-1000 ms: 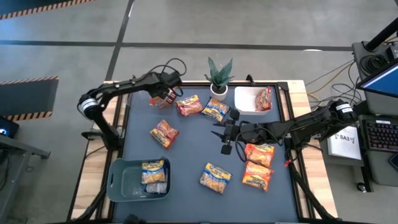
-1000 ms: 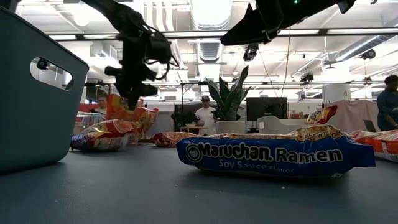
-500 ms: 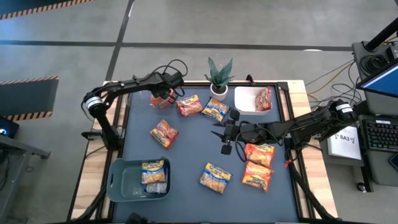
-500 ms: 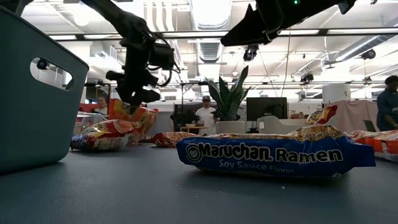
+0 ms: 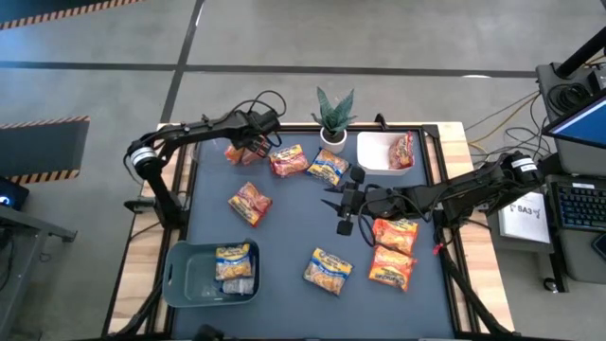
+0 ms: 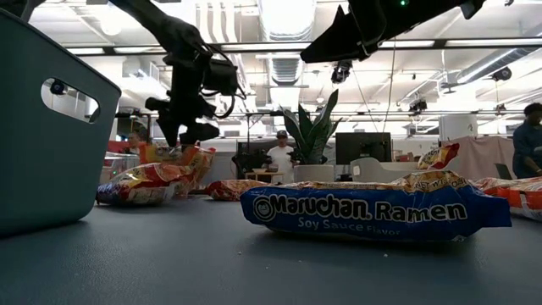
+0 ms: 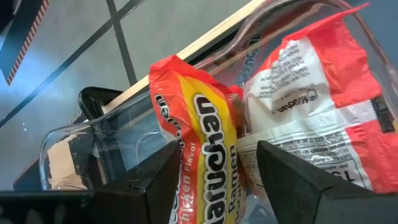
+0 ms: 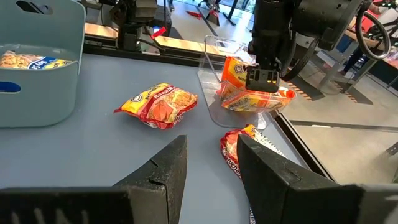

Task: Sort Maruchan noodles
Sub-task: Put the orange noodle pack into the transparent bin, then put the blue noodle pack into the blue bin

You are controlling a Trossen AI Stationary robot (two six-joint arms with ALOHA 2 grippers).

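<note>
Left pincer, upper left of the frame, hangs spread over a clear bin holding two packets. We count two in the blue basket, one in the white tray; six loose noodles remain. Right pincer waits spread, mid-desk.

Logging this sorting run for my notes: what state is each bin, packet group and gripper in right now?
Clear bin: holds two orange packets.
White bin: holds one red packet.
Blue-grey bin: holds a yellow-and-blue packet and a silvery one.
Left gripper: open, above the clear bin.
Right gripper: open, hovering mid-table, empty.
Soy sauce packet: lying flat on the table.
</note>
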